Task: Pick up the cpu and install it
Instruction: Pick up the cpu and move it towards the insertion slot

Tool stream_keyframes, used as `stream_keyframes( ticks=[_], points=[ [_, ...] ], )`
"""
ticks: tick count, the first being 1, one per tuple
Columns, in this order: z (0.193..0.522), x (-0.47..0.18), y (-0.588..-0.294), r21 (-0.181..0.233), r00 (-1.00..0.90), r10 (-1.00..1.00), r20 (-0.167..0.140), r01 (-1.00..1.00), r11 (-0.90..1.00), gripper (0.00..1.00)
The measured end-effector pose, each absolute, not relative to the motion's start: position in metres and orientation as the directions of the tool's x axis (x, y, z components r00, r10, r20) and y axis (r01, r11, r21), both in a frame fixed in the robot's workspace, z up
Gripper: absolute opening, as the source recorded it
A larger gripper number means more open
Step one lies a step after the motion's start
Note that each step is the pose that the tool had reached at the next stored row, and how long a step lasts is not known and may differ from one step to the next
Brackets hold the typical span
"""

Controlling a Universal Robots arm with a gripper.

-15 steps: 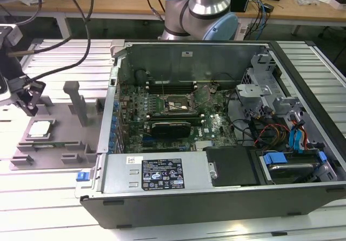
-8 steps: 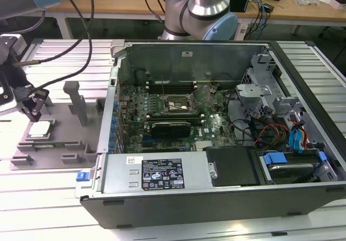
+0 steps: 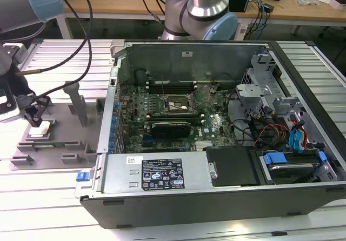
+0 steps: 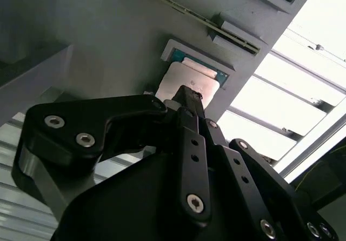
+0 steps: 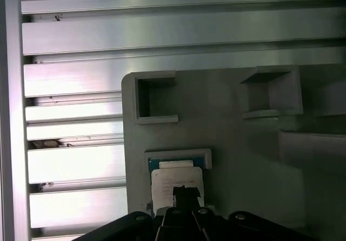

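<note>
Cpu (image 4: 185, 79): near edge hidden under gripper (image 4: 186, 96) tip in both wrist views; contact between them not discernible. Fixture tray (image 5: 232, 138) runs off the frame in both. Exterior view: arm (image 3: 7, 103), at 9 o'clock from computer case (image 3: 119, 171), cut by the edge; motherboard socket (image 3: 178, 103) detail too small to read.

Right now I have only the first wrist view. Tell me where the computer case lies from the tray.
Observer: The open computer case lies on the exterior view's right of the grey tray, close beside it.
Operator: Give me the socket.
Observer: The dark socket sits near the middle of the green board inside the case.
Operator: Report the gripper's height.
Observer: The gripper hangs just over the cpu; I cannot tell whether they touch.
</note>
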State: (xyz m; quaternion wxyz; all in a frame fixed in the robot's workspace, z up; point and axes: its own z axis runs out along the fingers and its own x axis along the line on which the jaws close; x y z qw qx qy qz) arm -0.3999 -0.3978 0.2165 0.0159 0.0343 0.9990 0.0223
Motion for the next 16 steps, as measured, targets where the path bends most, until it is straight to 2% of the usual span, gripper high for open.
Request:
stream_keyframes(
  ticks=[1,4,5,6,7,8,9,10,11,12,16],
  points=[
    [0.2165,-0.3999,-0.3978,0.046,-0.997,0.069,-0.030,0.068,0.997,0.11],
    [0.2165,-0.3999,-0.3978,0.046,-0.997,0.069,-0.030,0.068,0.997,0.29],
    [0.2164,-0.3999,-0.3978,0.046,-0.997,0.069,-0.030,0.068,0.997,0.29],
    [0.2164,-0.3999,-0.3978,0.046,-0.997,0.069,-0.030,0.068,0.997,0.42],
    [0.2164,-0.3999,-0.3978,0.046,-0.997,0.069,-0.030,0.068,0.997,0.48],
    [0.2163,-0.3999,-0.3978,0.046,-0.997,0.069,-0.030,0.068,0.997,0.48],
    [0.2163,-0.3999,-0.3978,0.046,-0.997,0.069,-0.030,0.068,0.997,0.66],
    [0.2163,-0.3999,-0.3978,0.046,-0.997,0.069,-0.030,0.068,0.997,0.72],
    [0.2163,-0.3999,-0.3978,0.046,-0.997,0.069,-0.030,0.068,0.997,0.72],
    [0.2162,-0.3999,-0.3978,0.046,-0.997,0.069,-0.030,0.068,0.997,0.78],
    [0.2099,-0.3999,-0.3977,0.046,-0.999,0.040,-0.030,0.038,0.998,0.78]
  ],
)
